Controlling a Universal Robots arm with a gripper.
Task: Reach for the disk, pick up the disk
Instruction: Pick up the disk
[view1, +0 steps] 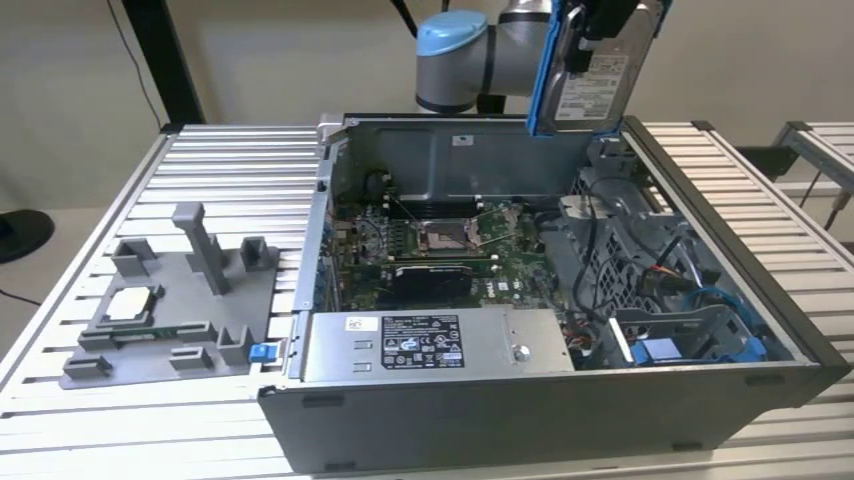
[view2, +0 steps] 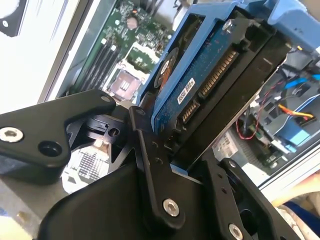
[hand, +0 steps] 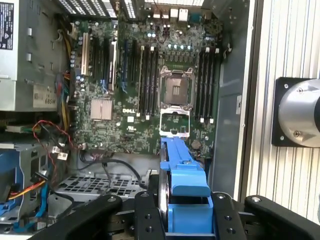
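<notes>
Gripper clamping one disk, lifted

One open grey metal computer case sits on one ribbed metal table. Inside it lies one green motherboard with one square silver processor socket. One label-covered grey power supply box sits at the case's near wall. One flat silver-grey hard disk in a blue plastic bracket hangs above the case, clamped in one black gripper. One grey plastic fixture tray lies on the table at the exterior view's left, carrying one small square silver chip. One blue-jointed robot arm shows.
</notes>
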